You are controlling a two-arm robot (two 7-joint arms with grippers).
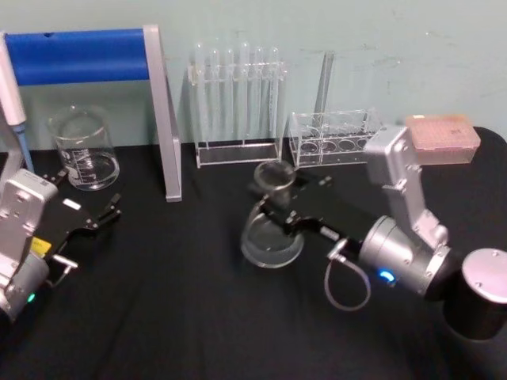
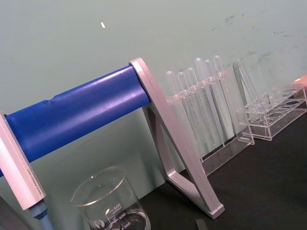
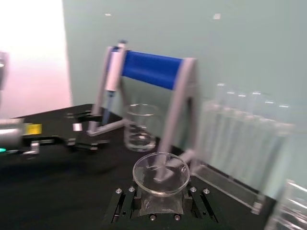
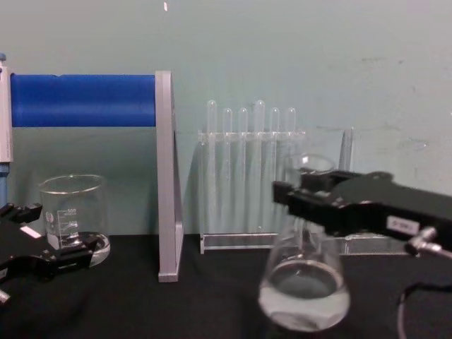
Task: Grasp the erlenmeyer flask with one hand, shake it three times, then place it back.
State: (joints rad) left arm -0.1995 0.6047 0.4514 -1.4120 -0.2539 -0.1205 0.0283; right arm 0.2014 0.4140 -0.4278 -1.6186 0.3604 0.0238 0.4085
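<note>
Chest view: the right gripper (image 4: 302,201) pinches the flask (image 4: 304,296) by its neck, body below the jaws; left gripper (image 1: 111,212) parked, spread.

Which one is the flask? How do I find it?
Find the rack of test tubes at the back of the black table. Right in front, the right gripper clamps the erlenmeyer flask by its neck. It is cone-shaped with a wide bottom, unlike the straight-sided beaker.
</note>
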